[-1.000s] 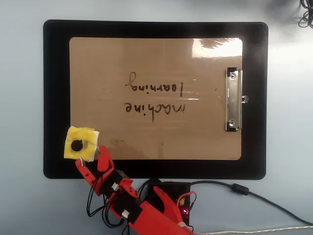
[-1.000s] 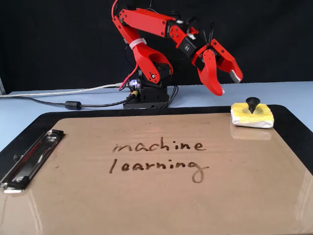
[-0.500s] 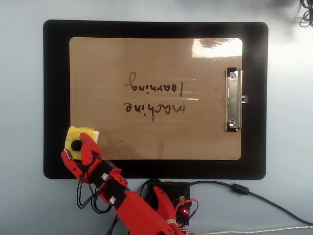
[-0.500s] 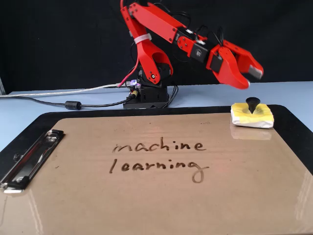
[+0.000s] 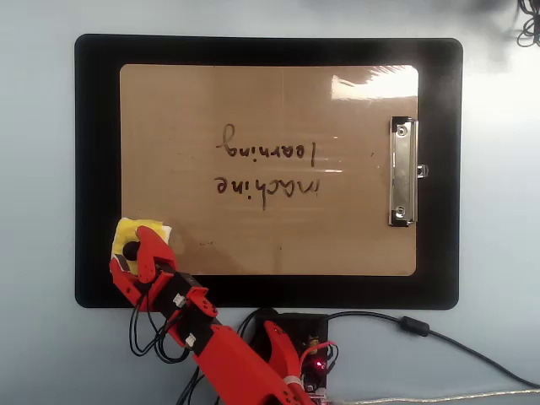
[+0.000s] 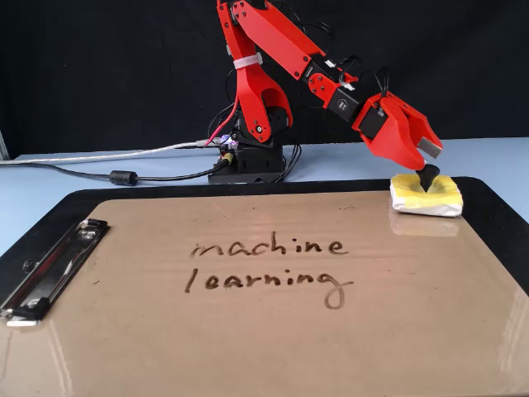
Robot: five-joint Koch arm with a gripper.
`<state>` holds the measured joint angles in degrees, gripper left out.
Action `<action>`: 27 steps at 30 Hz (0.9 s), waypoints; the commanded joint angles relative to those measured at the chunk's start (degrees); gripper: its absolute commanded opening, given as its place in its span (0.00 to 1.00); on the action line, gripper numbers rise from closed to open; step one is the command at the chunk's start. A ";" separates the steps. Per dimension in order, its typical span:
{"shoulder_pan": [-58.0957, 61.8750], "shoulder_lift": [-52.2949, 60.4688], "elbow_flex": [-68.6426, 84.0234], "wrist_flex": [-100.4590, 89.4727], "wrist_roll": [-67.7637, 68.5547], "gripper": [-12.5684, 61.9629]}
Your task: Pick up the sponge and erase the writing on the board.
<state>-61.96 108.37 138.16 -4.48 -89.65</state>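
On the near-left corner of the board [image 5: 253, 101], as your overhead view shows it, you find the sponge [image 5: 142, 229]. It lies half on the brown surface and half over its edge, above the black mat [image 5: 93, 169]. In the fixed view the same sponge [image 6: 430, 198] sits at the far right corner of the board [image 6: 248, 347].

Your gripper [image 5: 133, 251] is directly over the sponge. In the fixed view the gripper's jaws are still above the sponge, in whose middle the black knob is. The red jaws are apart there, open at the knob and not yet pinching it.

The writing [image 5: 268, 169] is complete: "machine learning" in two lines at the middle of the board, well apart from the sponge. In the fixed view the writing [image 6: 264, 265] reads upright. The metal clip [image 5: 402, 171] holds the right edge in the overhead view.
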 commanded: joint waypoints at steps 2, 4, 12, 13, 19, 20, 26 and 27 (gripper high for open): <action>-0.88 -0.26 -2.90 -4.04 0.00 0.62; -0.88 -2.64 -3.78 -4.39 0.00 0.62; -0.70 -11.43 -8.44 -5.10 0.00 0.62; -0.62 -12.22 -8.53 -5.45 0.00 0.62; -0.79 -13.27 -6.68 -5.89 0.18 0.62; -0.88 -13.10 -5.80 -5.89 0.09 0.62; -1.23 -12.57 -2.64 -5.98 0.09 0.62; -1.23 -12.57 -2.20 -5.98 0.09 0.62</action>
<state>-62.67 93.87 135.44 -8.26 -89.56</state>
